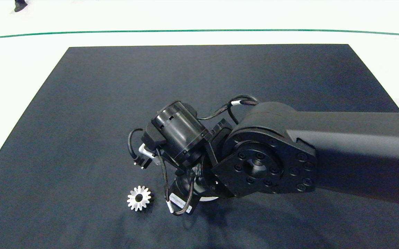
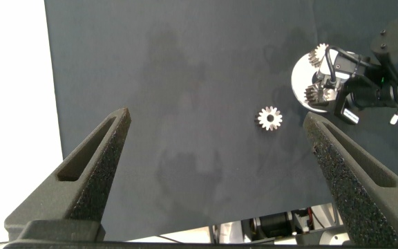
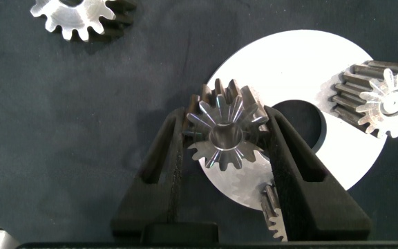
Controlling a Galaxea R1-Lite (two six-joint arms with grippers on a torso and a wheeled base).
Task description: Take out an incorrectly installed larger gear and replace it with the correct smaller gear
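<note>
The larger gear [image 1: 139,198] [image 3: 74,14] [image 2: 270,118], silver with long pointed teeth, lies flat on the black mat, away from the white round plate [image 3: 289,62] [image 1: 209,199]. My right gripper [image 3: 228,121] is shut on a smaller gear [image 3: 225,131], held over the plate's edge beside its centre hole. Whether that gear touches the plate I cannot tell. Another small gear [image 3: 385,97] [image 2: 318,54] stands on the plate, and the teeth of one more [image 3: 275,218] show behind a finger. My left gripper [image 2: 216,117] hangs open high above the mat, away from all of it.
The black mat [image 1: 116,103] covers the table, with white floor around it. My right arm [image 1: 265,162] reaches in over the plate and hides most of it in the head view. A person's shoe [image 1: 20,5] shows at the far left.
</note>
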